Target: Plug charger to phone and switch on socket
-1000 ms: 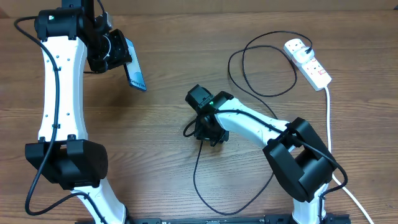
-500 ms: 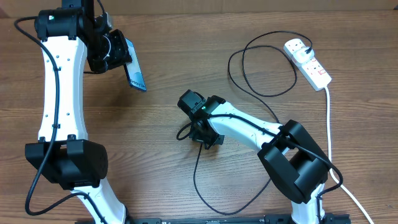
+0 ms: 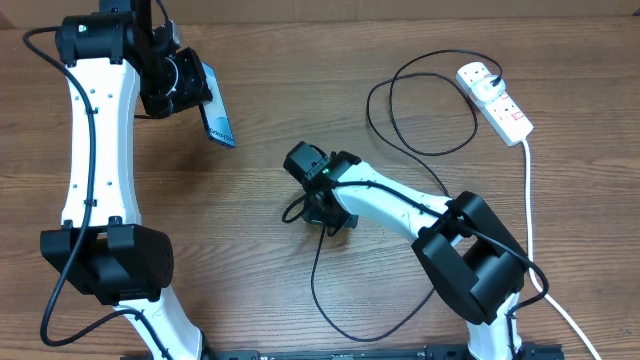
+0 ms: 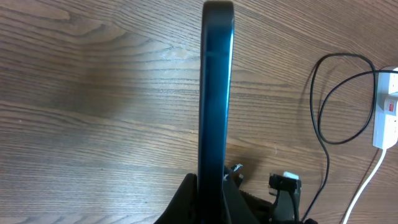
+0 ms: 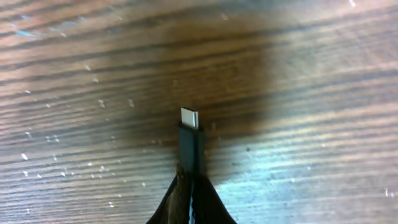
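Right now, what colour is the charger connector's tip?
Silvery white on a black body; the connector tip shows best in the right wrist view.

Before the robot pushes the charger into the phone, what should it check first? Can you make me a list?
1. Phone held firmly by the left gripper: ok, it stands edge-up between the fingers.
2. Charger connector pinched in the right gripper with its metal tip sticking out: ok.
3. Connector close to the phone: not ok, they are far apart on the overhead view.
4. Phone's charging port facing the connector: cannot tell, no port shows.
5. White charger plug seated in the socket: ok, it looks so.
6. Socket switch on: cannot tell, too small.
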Action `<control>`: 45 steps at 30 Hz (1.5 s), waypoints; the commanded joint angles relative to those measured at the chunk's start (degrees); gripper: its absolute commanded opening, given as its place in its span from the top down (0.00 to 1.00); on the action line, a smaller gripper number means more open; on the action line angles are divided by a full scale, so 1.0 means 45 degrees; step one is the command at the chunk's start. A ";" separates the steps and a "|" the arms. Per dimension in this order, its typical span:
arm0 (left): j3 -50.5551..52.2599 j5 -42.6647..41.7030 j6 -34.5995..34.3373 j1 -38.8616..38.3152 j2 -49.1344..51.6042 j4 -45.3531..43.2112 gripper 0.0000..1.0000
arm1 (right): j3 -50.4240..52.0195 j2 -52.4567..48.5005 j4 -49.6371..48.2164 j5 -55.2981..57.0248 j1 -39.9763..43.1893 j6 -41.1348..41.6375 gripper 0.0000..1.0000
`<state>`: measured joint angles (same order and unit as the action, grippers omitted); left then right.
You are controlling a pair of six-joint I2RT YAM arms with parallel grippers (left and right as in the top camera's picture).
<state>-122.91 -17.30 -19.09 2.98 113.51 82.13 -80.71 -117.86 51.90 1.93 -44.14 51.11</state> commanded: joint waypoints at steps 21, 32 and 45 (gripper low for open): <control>-0.0005 -1.3988 0.4172 0.0243 -0.0155 -0.1064 0.96 | -0.1525 0.7184 0.0180 -0.6382 0.0743 -0.5285 0.96; -0.0005 -1.5504 0.4221 -0.0199 -0.0155 -0.1054 0.96 | -0.1501 0.7436 -0.0661 -0.7456 0.0743 -0.5469 0.96; -0.0005 -1.6160 0.4313 -0.0364 -0.0155 -0.0971 0.96 | -0.1501 0.7427 -0.1865 -0.7553 0.1059 -0.5362 0.96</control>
<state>-122.91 -85.54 -1.23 1.78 113.51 77.80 -86.89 -84.29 44.01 -31.35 -40.47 27.18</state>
